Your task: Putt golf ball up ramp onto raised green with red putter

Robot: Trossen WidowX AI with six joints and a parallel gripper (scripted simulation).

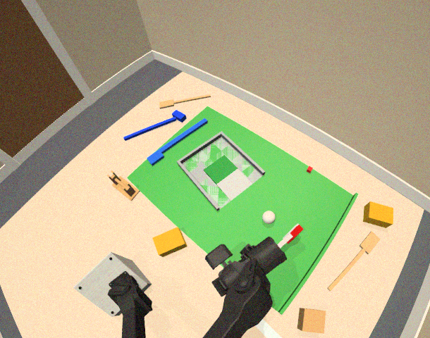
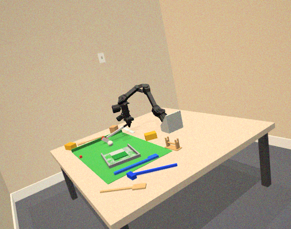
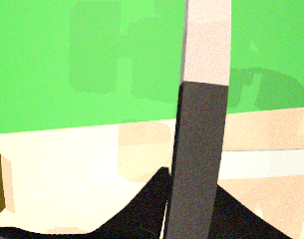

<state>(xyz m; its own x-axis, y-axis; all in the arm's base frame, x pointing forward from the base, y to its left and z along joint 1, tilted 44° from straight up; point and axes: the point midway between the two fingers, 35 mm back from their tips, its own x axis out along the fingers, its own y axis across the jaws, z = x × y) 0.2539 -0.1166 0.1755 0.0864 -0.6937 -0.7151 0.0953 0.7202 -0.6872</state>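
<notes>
My gripper is shut on the dark handle of the red putter. Its pale shaft slopes down to the red and white head, which is close to the green mat; whether it touches the mat I cannot tell. The white golf ball rests on the mat between the putter head and the pale ramp, with a gap to the head in the top view. The raised green is a dark green square beyond the ramp, inside a low grey wall.
Two blue putters lie past the walled area. Yellow blocks, a tan block, wooden paddles, a wooden rack and a grey wedge stand around the mat. A small red cube is at its edge.
</notes>
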